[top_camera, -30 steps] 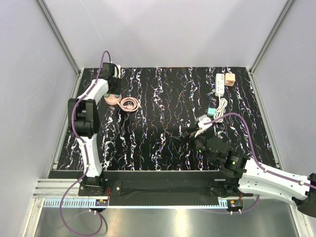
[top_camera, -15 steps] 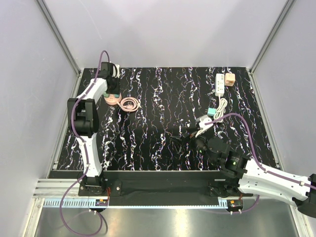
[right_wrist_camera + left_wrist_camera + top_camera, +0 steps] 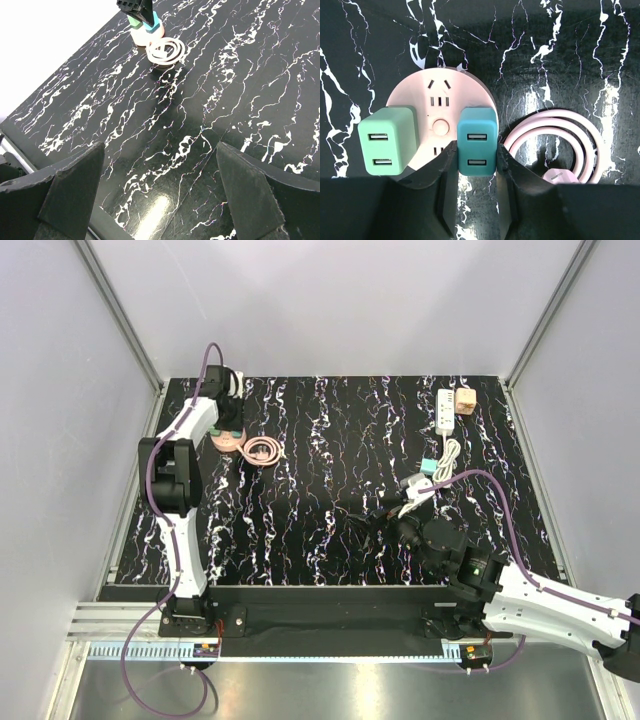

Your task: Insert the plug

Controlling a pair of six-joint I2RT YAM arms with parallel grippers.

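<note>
A small peach-tan block lies at the far right just beside the white power strip (image 3: 446,411), with neither gripper near it. At the far left my left gripper (image 3: 476,156) is shut on the plug, a teal USB adapter (image 3: 477,140). The adapter stands on a round pink socket disc (image 3: 440,95), and the jaws press on its two sides. In the top view the left gripper (image 3: 232,420) hangs over that disc (image 3: 228,443). My right gripper (image 3: 159,147) stands wide open above bare table, low in the middle right (image 3: 372,514), with nothing between its fingers.
A mint-green adapter (image 3: 387,140) sits on the same disc, left of the teal one. A coiled pinkish cable (image 3: 555,145) lies right of the disc (image 3: 264,451). The strip's white cord (image 3: 451,454) runs toward a small teal-green piece (image 3: 428,467). Grey walls enclose the black marbled mat.
The right arm has shifted very slightly. The left gripper keeps its hold on the teal adapter in the same place.
</note>
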